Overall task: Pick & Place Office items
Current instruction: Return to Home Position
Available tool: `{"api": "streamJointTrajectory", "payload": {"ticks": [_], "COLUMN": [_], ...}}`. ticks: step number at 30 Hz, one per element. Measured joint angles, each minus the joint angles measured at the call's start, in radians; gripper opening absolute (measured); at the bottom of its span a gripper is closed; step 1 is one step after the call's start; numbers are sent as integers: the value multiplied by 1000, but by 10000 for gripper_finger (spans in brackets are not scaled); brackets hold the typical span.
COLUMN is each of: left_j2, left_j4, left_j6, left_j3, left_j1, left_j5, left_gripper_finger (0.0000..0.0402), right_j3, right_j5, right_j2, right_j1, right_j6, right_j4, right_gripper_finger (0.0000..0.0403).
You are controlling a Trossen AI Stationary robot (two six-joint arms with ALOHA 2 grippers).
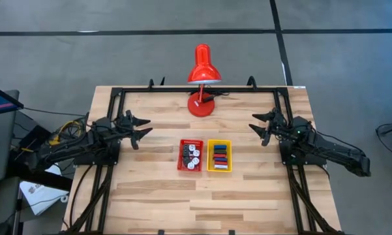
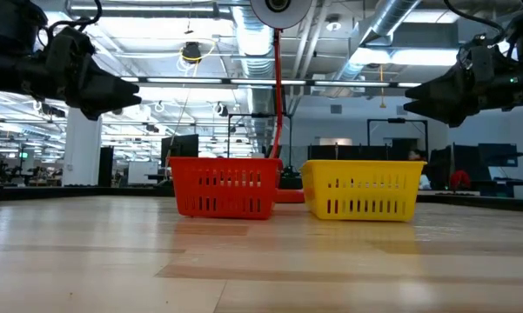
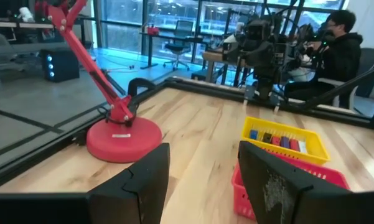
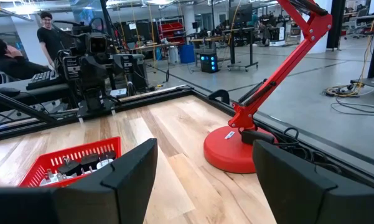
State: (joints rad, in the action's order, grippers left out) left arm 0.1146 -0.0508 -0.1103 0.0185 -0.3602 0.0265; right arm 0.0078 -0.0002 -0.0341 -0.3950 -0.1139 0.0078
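step: homing | your left tool [image 1: 147, 126], right tool [image 1: 255, 124]: both spread apart, empty | office items [image 1: 190, 155] lie midway between, neither arm nearer

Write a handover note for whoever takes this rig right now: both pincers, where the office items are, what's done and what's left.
Left pincer: open, empty, held above the left side of the table, apart from the bins.
Right pincer: open, empty, above the right side, mirroring it.
Items: small black and white pieces lie in the red bin; flat red, blue and black pieces lie in the yellow bin. The bins stand side by side mid-table, near the red lamp.
Done: no item shows outside the bins, so sorting looks complete.
Left: probably only parking both arms at home.
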Motion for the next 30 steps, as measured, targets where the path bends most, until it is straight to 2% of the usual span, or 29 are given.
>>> {"api": "streamJointTrajectory", "payload": {"ticks": [5, 18, 30], "left_j2": [-57, -54, -53], "left_j4": [57, 63, -10], "left_j6": [0, 0, 0], "left_j3": [2, 3, -2], "left_j1": [2, 2, 2], "left_j5": [-4, -10, -5], "left_gripper_finger": [186, 186, 186], "right_j3": [0, 0, 0], "right_j5": [0, 0, 0], "right_j2": [0, 0, 0], "right_j1": [0, 0, 0], "right_j6": [0, 0, 0], "right_j4": [0, 0, 0], "right_gripper_finger": [256, 256, 256]}}
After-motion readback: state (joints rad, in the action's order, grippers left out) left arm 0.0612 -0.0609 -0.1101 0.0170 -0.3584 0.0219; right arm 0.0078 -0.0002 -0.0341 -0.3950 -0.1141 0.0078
